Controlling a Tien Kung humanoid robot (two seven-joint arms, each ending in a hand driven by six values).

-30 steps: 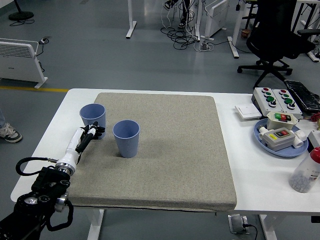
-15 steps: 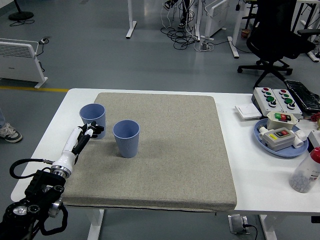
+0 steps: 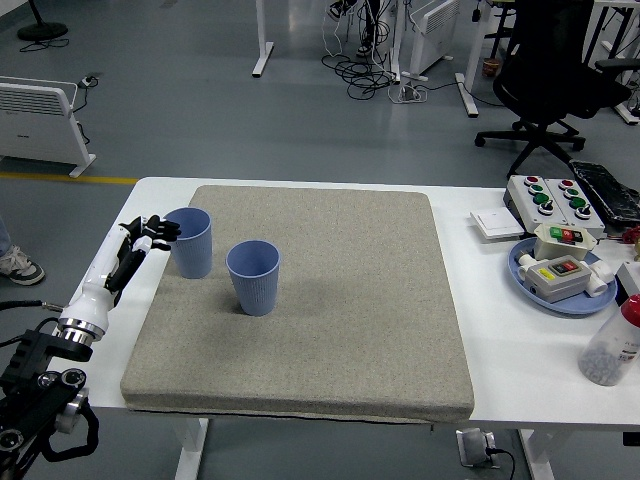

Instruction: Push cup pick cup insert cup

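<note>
Left robot hand: the black-and-white left robot hand (image 3: 140, 238) is hovering at the left edge of the grey woven fabric mat (image 3: 320, 330), just to the left of the far cup, fingers loosely spread and holding nothing; whether the fingertips are touching the cup wall I cannot tell.
Near cup: the ribbed blue plastic cup (image 3: 253, 277) is standing upright, mouth up, on the left half of the mat, closer to the near edge than its twin.
Far cup: the second blue plastic cup (image 3: 189, 242) is standing upright at the mat's left edge, near the first cup but apart from it.
Handling: both cups are looking light, thin-walled and easy to tip, so a push is probably wanting to go low on the wall; for lifting, a gentle grip around the upper wall seems safest, since squeezing may be denting the plastic.
Change: a second ago the hand was lying low against the far cup's near side; now it is sitting further out to the left and higher up, and the arm is drawing off toward the white desk (image 3: 520, 370) edge. The cups are looking about where they were.
Right hand: not showing.
</note>
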